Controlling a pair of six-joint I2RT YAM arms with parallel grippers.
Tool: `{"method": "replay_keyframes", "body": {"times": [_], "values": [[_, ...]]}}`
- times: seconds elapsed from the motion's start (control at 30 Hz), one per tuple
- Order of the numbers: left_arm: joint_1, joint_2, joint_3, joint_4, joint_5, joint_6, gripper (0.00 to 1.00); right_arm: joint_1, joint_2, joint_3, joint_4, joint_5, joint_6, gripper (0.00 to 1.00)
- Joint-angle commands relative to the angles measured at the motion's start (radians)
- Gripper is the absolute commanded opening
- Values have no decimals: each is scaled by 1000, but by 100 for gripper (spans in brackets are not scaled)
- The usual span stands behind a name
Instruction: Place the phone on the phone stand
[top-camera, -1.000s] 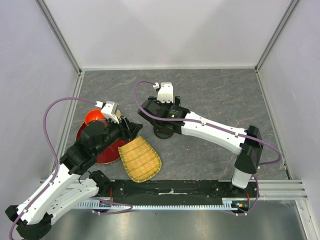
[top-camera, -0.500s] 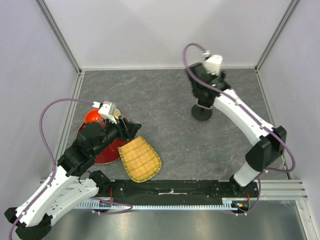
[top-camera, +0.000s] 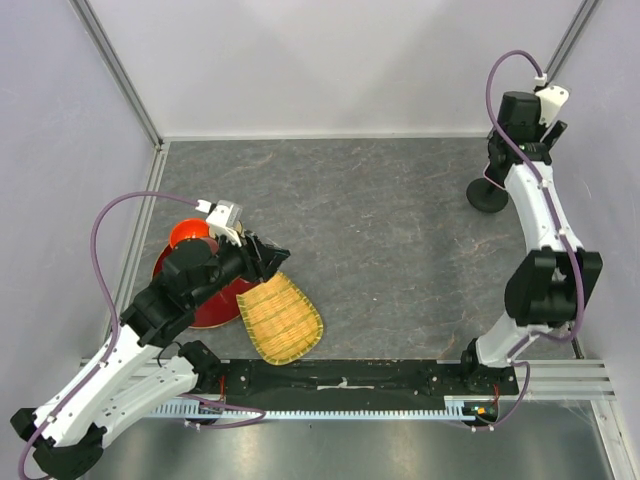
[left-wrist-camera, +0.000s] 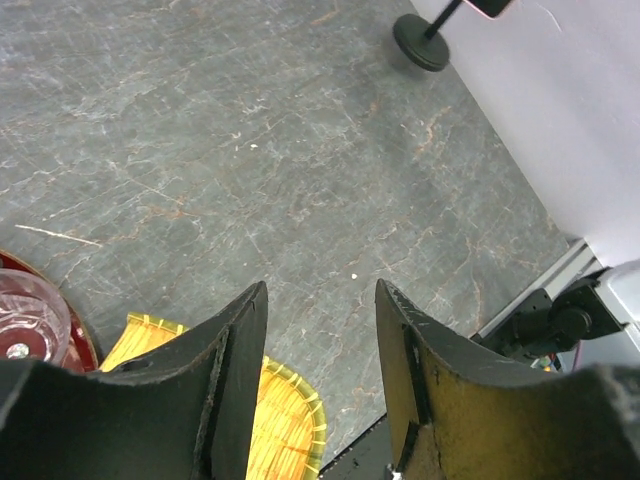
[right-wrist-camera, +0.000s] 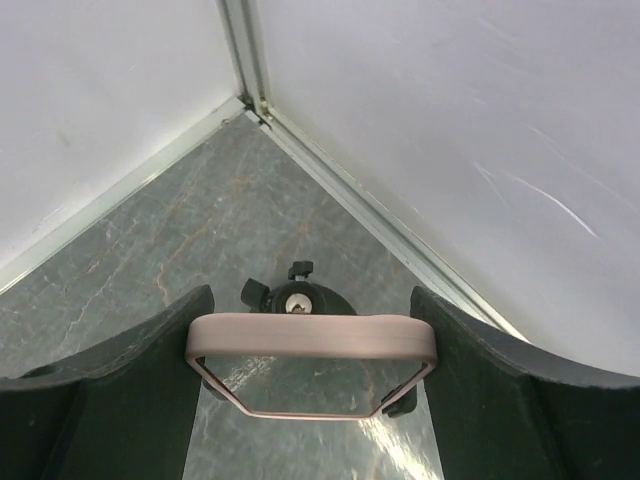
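In the right wrist view my right gripper (right-wrist-camera: 310, 296) is shut on the phone (right-wrist-camera: 310, 338), whose pink case edge spans between the two fingers and whose screen mirrors the floor. The black phone stand (right-wrist-camera: 297, 298) sits directly below the phone, with bracket parts showing at the phone's edges. From above, the stand's round base (top-camera: 487, 195) is in the back right corner, under my right gripper (top-camera: 503, 160); the phone's pink edge shows there. The left wrist view shows the stand base (left-wrist-camera: 420, 42) and a bit of the phone (left-wrist-camera: 490, 7). My left gripper (left-wrist-camera: 320, 300) is open and empty.
A yellow woven tray (top-camera: 281, 320) lies at the front left, under my left gripper (top-camera: 268, 258). A red bowl (top-camera: 190, 295) is beside it, with a clear glass (left-wrist-camera: 25, 325) on it. The enclosure walls meet close behind the stand (right-wrist-camera: 250, 95).
My right arm has swung from the table's middle to the back right corner with the phone, and the stand's base has moved along with it. The left arm has barely moved.
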Motion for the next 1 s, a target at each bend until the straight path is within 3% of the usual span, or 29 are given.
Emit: {"method": "replay_keyframes", "body": {"times": [0.0,0.17,0.73,0.8,0.9,0.97], "values": [[4,0,20,91,58,-23,54,-61,117,168,298,-235,-116,0],[4,33,8,115,89,-9,54,-93,238,236,367,-352,-177,0],[5,70,-26,177,152,-34,53,-92,484,458,425,-280,-271,0],[4,69,-26,174,150,-35,54,-92,485,460,418,-274,-270,8],[4,69,-22,168,157,-41,55,-90,482,457,404,-263,-268,30],[4,63,-20,167,160,-55,56,-87,485,484,347,-264,-271,53]]}}
